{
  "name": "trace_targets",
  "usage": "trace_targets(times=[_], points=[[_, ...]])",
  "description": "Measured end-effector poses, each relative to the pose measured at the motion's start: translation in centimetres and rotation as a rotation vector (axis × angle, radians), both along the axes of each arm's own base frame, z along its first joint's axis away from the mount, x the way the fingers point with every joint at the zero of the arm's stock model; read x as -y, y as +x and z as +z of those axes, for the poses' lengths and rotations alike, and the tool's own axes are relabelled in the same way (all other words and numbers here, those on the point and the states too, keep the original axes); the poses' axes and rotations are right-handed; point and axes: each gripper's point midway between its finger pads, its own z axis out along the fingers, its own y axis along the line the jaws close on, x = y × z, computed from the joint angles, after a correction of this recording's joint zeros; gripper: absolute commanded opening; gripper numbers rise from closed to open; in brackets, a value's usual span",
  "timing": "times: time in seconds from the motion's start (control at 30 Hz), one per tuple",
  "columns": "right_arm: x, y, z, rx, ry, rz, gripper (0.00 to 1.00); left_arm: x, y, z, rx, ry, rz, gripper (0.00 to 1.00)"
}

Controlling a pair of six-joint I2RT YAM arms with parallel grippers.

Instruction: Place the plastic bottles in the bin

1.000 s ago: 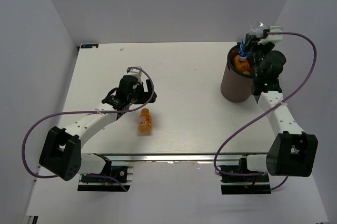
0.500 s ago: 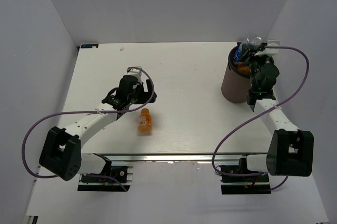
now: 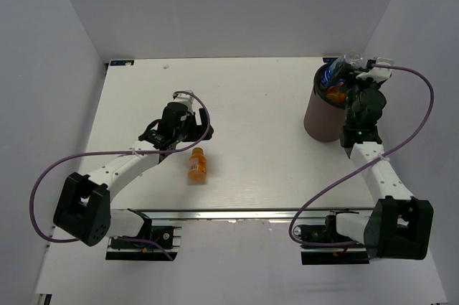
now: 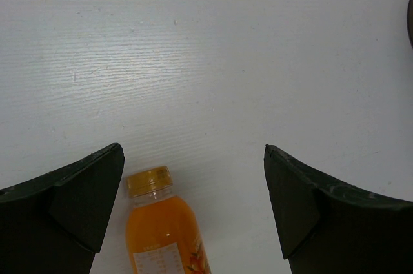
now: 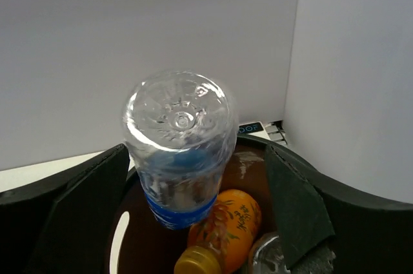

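An orange bottle (image 3: 197, 165) with a label lies on the white table, cap pointing away from the arm bases. My left gripper (image 3: 181, 133) hovers open just beyond it; in the left wrist view the orange bottle (image 4: 164, 229) lies near the left fingertip of that gripper (image 4: 193, 158). The dark brown bin (image 3: 321, 115) stands at the far right. My right gripper (image 5: 197, 158) is open over its mouth. A clear bottle with a blue label (image 5: 181, 151) stands bottom-up between the fingers, neck down in the bin (image 5: 255, 158). Below it lie another orange bottle (image 5: 226, 229) and a clear one (image 5: 266, 258).
White walls close the table at the back and on both sides; the right wall is close behind the bin. Purple cables loop from both arms over the table's near part.
My right gripper has opened and let go of the blue-label bottle, which now sits lower, neck down in the bin. The left arm and the orange bottle on the table have not moved.
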Motion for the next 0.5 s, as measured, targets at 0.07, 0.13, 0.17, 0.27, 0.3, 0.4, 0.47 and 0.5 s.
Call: trace_targets(times=[0.07,0.13,0.17,0.27,0.3,0.4,0.47,0.5], points=[[0.3,-0.5,0.6,-0.003,0.003,-0.017,0.89,0.0,0.0,0.1,0.002,-0.001,0.000,0.98],[0.7,-1.1,1.6,0.002,0.005,-0.036,0.89,0.0,0.0,0.1,0.002,-0.001,0.000,0.98],[0.8,-1.3,2.3,0.008,0.002,-0.046,0.89,0.0,0.0,0.1,0.001,-0.001,0.000,0.98],[1.4,-2.0,4.1,0.020,-0.010,-0.075,0.89,-0.1,-0.1,0.0,-0.002,0.001,0.000,0.98],[1.5,-2.2,4.7,0.024,-0.013,-0.081,0.89,-0.1,-0.2,0.1,-0.004,0.002,0.001,0.98],[1.6,-2.7,6.0,0.024,-0.028,-0.090,0.89,-0.2,-0.3,0.3,-0.002,-0.002,0.003,0.98],[1.6,-3.2,6.6,0.020,-0.041,-0.088,0.89,-0.2,-0.4,0.6,0.000,-0.011,0.007,0.98],[1.5,-3.3,6.7,0.018,-0.047,-0.084,0.89,-0.2,-0.4,0.6,0.000,-0.014,0.009,0.98]])
